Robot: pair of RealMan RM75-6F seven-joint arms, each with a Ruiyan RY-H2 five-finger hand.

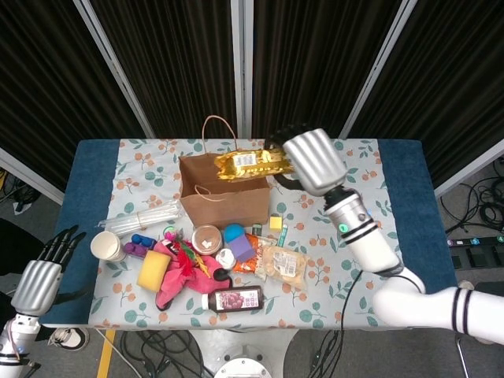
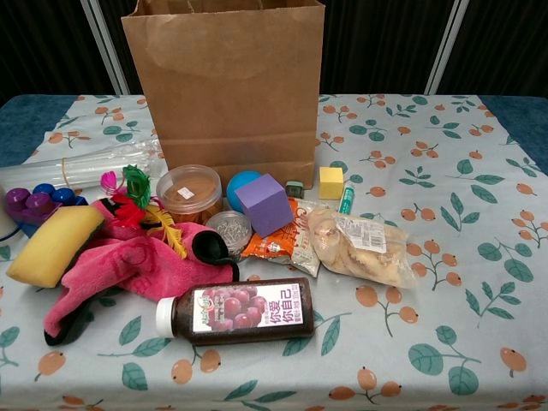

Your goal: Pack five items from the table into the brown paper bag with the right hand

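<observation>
- The right hand (image 1: 313,160) grips one end of a gold snack packet (image 1: 253,163), which hangs level over the open mouth of the paper bag (image 1: 224,193).
- To drop it cleanly, I would tip the packet end-down so it clears the rim (it lies nearly as long as the mouth is wide).
- The packet is crinkly, shiny foil; the bag is stiff, matte brown paper with a looped handle.
- The left hand (image 1: 37,283) hangs off the table's edge, fingers spread, holding nothing.

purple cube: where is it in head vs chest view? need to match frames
Head view: the purple cube sits low of centre, just below the brown paper bag, beside the blue ball.
Chest view: purple cube at centre, in front of the bag.
Shared landmark: the dark juice bottle lying nearest the robot.
</observation>
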